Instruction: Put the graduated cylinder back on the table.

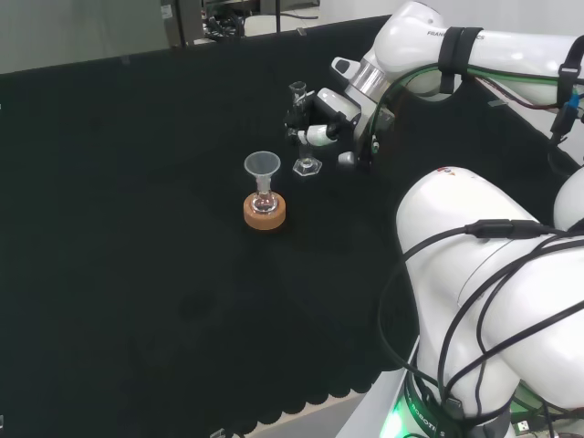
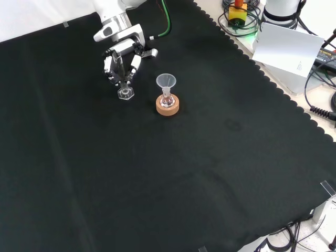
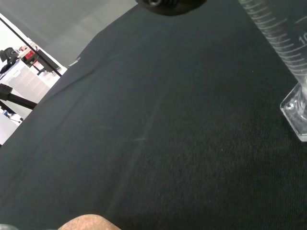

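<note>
Head view, left to right: a clear funnel is sitting in the neck of a small flask on a round cork ring stand, all resting on the black-cloth-covered table. Just to its right, the clear glass graduated cylinder is standing upright with its hexagonal foot on or just above the cloth; the views do not settle contact. The black and white hand is curling its fingers round the cylinder's tube from the right. Front view: the hand is reaching down from the top, the cylinder's foot lying just left of the cork stand. Wrist view: the cylinder's graduated tube is rising from its clear base.
</note>
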Tool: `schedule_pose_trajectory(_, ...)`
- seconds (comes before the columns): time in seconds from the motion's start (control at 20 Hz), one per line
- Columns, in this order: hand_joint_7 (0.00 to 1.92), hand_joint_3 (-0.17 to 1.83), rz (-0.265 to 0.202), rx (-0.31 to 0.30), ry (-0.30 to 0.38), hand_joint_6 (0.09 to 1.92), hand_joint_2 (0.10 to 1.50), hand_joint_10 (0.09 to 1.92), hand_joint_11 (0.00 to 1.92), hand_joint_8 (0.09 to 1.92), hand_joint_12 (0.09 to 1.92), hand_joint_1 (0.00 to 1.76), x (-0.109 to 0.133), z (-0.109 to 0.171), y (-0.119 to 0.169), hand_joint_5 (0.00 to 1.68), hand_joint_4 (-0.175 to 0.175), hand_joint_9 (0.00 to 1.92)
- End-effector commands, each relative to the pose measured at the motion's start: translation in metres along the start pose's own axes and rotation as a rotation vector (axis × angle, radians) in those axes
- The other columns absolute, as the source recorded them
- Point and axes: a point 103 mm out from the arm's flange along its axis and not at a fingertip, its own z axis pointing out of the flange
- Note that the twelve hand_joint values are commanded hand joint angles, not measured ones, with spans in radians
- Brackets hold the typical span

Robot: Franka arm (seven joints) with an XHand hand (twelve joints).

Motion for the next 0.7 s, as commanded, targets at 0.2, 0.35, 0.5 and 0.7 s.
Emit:
schedule_pose_trajectory(0.2, 0.87, 0.0, -0.007, 0.012, 0.009, 1.23, 1.19, 0.41, 1.13, 1.09, 0.83, 1.2, 0.0027, 0.0011, 0.0006, 0.81, -0.151, 1.23)
schedule_pose_trajectory(0.35, 0.94, 0.0, -0.011, 0.003, 0.021, 1.22, 1.19, 0.3, 1.14, 0.77, 0.82, 1.14, -0.0017, -0.0029, -0.0012, 0.83, -0.173, 1.26)
schedule_pose_trajectory(0.5, 0.95, 0.0, -0.009, 0.005, 0.018, 1.21, 1.19, 0.26, 1.15, 0.7, 0.82, 1.13, -0.0018, -0.0045, -0.0015, 0.84, -0.175, 1.27)
schedule_pose_trajectory(0.7, 0.96, -0.11, -0.005, 0.0, 0.021, 0.78, 1.15, 0.17, 1.21, 0.62, 0.8, 1.23, -0.0021, -0.0065, -0.0016, 0.83, -0.15, 1.3)
